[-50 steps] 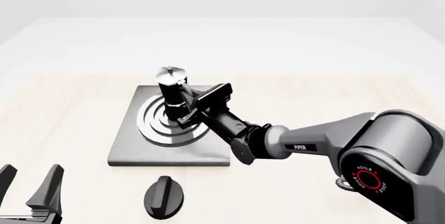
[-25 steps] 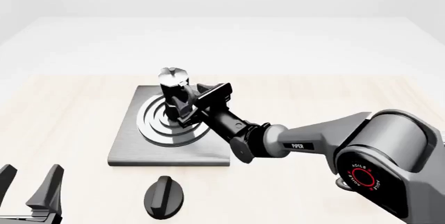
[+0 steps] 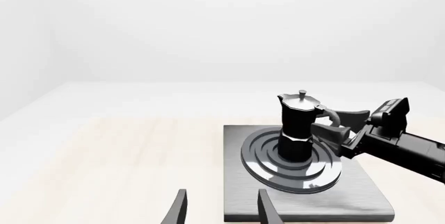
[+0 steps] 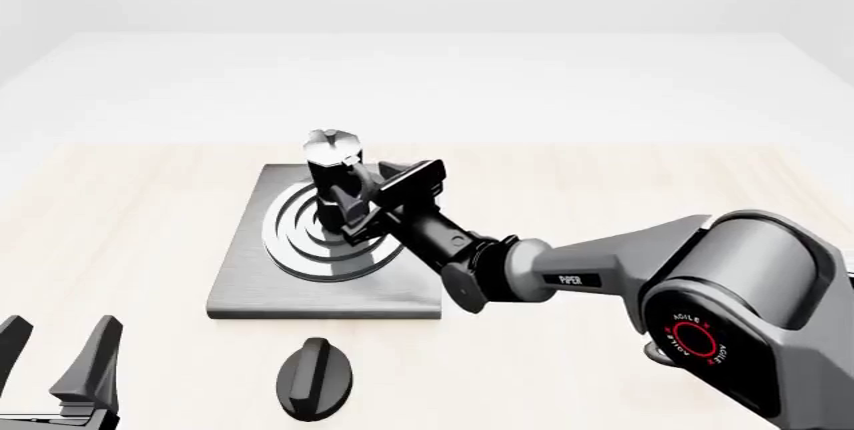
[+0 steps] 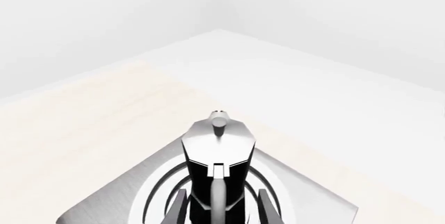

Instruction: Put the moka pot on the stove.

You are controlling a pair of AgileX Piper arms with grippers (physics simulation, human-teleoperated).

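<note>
The moka pot (image 4: pixel 332 172) stands upright on the burner rings of the grey stove (image 4: pixel 254 280). In the left wrist view the moka pot (image 3: pixel 295 127) rests at the rings' centre on the stove (image 3: pixel 236 193). My right gripper (image 4: pixel 358 208) is at the pot's handle side, open. Its fingers (image 5: pixel 268 208) flank the handle with gaps around the moka pot (image 5: pixel 217 146), over the stove (image 5: pixel 104 208). From the left wrist camera the right gripper (image 3: pixel 334 124) sits just right of the pot. My left gripper (image 4: pixel 56 355) hangs open and empty at the near left, and its own view shows the left gripper (image 3: pixel 222 211) holding nothing.
A black oval knob (image 4: pixel 315 378) lies on the light wooden table (image 4: pixel 120 210), just in front of the stove's near edge. The right arm (image 4: pixel 601 270) stretches across from the right over the stove's near right corner.
The right gripper and forearm have shifted very slightly at the pot's handle. The moka pot stays on the burner rings. The left gripper has not moved.
</note>
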